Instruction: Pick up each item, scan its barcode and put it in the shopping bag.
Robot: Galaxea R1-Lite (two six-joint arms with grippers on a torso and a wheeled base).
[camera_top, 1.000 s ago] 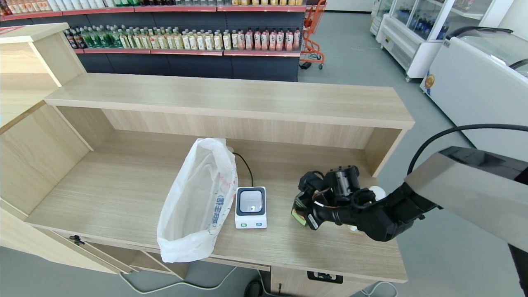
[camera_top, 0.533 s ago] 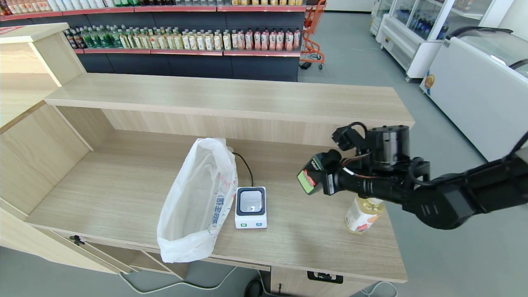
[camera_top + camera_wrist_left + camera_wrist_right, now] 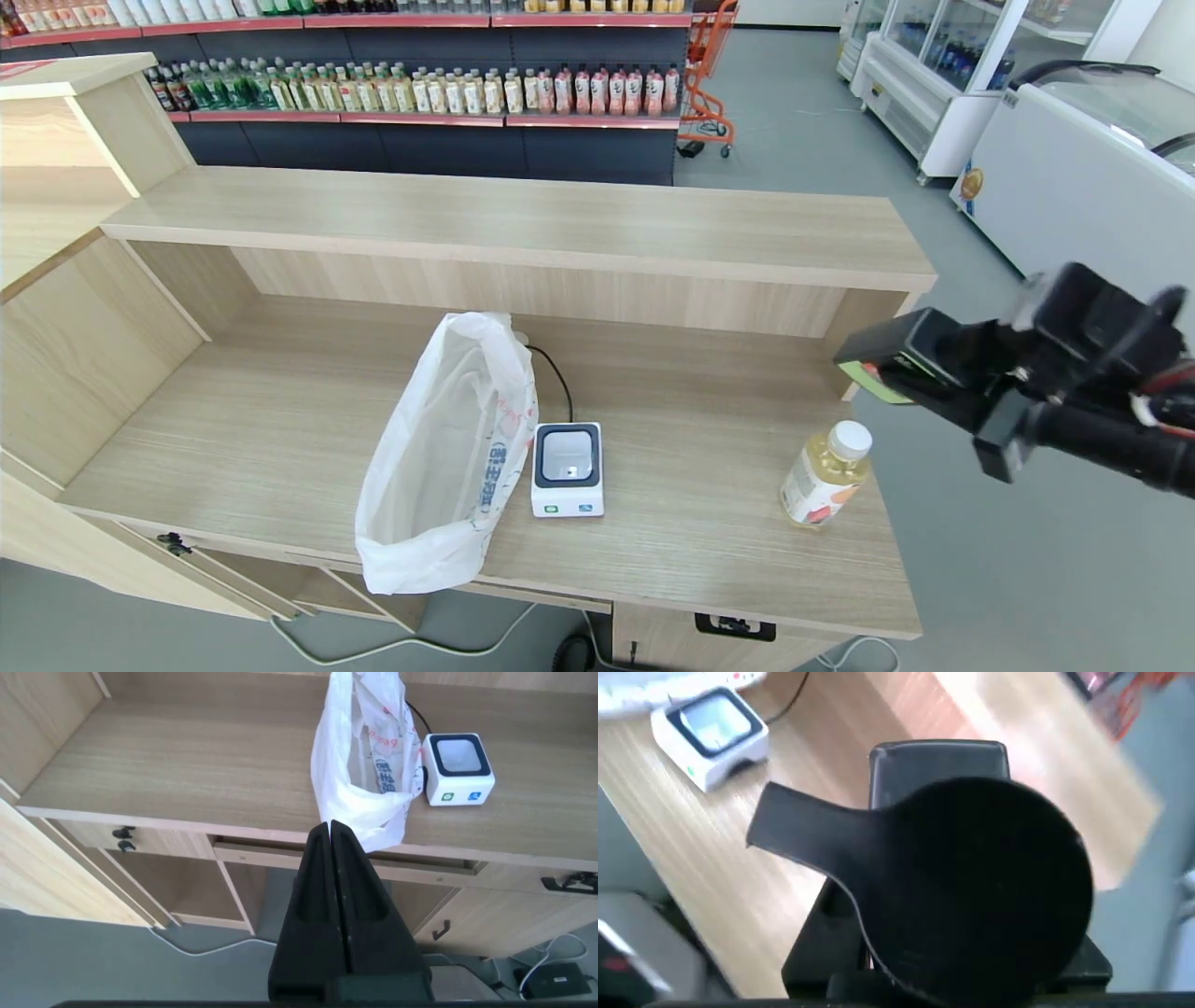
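My right gripper (image 3: 920, 364) hangs in the air past the counter's right end, shut on a dark container (image 3: 870, 378) with a green and red label; its round black end (image 3: 971, 877) faces the right wrist camera. A bottle of yellow drink (image 3: 826, 474) with a white cap stands upright near the counter's right edge. The white barcode scanner (image 3: 567, 468) (image 3: 458, 758) (image 3: 710, 733) sits mid-counter. Just left of it stands the white shopping bag (image 3: 448, 448) (image 3: 364, 765), mouth open. My left gripper (image 3: 332, 887) is shut on nothing, held well above counter height in front of the counter's front edge.
The wooden counter (image 3: 280, 439) has a raised back shelf (image 3: 513, 219) and a side wall on the left. The scanner's black cable (image 3: 558, 378) runs toward the back. Drawers (image 3: 168, 873) sit under the front edge. Freezers (image 3: 1074, 177) stand to the right.
My right gripper lifted the dark container from the counter beside the bottle, then carried it up and to the right, past the counter's end. The bottle now shows in full.
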